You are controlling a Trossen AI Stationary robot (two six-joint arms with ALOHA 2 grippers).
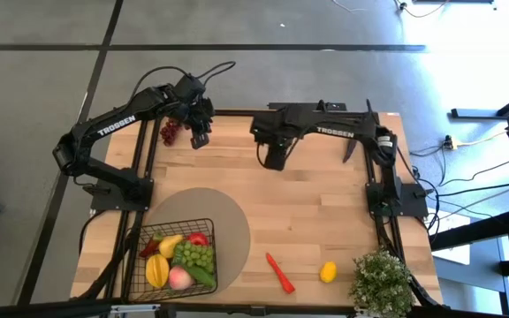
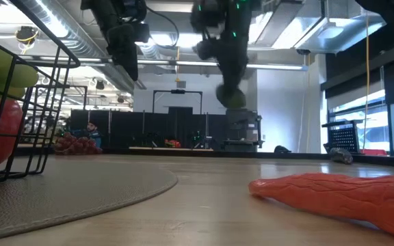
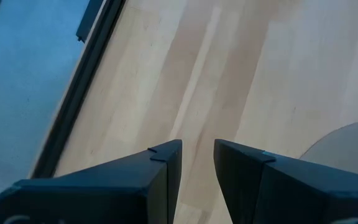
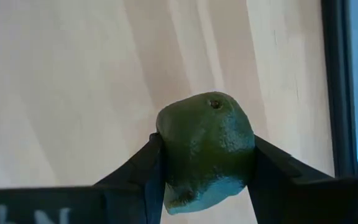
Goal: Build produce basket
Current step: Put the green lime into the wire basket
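Note:
My right gripper [image 1: 273, 159] hangs above the far middle of the table, shut on a bumpy green fruit [image 4: 207, 143] that also shows in the low view [image 2: 233, 97]. My left gripper [image 1: 200, 140] hovers over the far left of the table, its fingers [image 3: 166, 163] slightly apart with nothing between them. A bunch of dark red grapes [image 1: 170, 132] lies on the wood beside it. The black wire basket [image 1: 203, 224] stands on a round tan mat [image 1: 228, 221] at the near left. It holds yellow fruits, green grapes, a pink peach and something red. My right gripper pinches the green fruit's two opposite sides [image 4: 166, 155] between its two fingers [image 4: 143, 168]. The fingers come from above, pointing steeply down. The fruit sits between their ends, lifted well clear of the table.
A red chili [image 1: 281, 272] and a lemon [image 1: 328, 271] lie near the table's front edge. A bushy green plant [image 1: 383, 281] stands at the near right corner. Bare wood lies between the mat and my right arm's base.

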